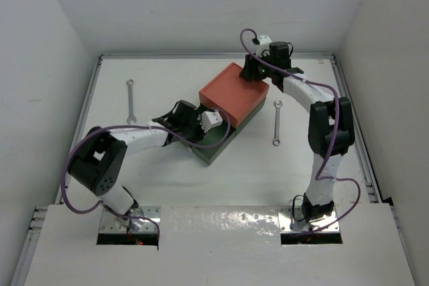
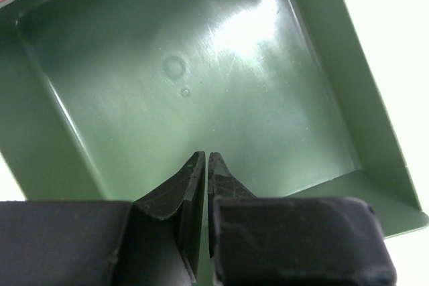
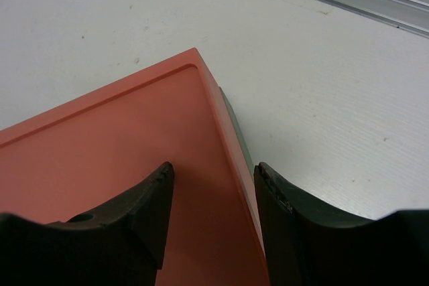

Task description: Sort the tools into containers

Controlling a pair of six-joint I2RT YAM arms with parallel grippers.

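The orange-red container (image 1: 231,92) lies on top of the dark green container (image 1: 216,149), whose tray sticks out toward the near left. My left gripper (image 1: 201,122) hovers over that green tray (image 2: 221,65), shut with nothing between its fingers (image 2: 206,159); the tray's floor is bare. My right gripper (image 1: 258,72) stands open astride the orange container's (image 3: 100,165) far right edge, one finger over the top and one outside. A green sliver (image 3: 236,128) shows below that edge. One silver wrench (image 1: 131,102) lies at the left, another wrench (image 1: 277,123) right of the containers.
Metal rails (image 1: 87,98) border the white table on the left, back and right. Purple cables (image 1: 67,179) loop along both arms. The arm bases (image 1: 127,222) sit at the near edge.
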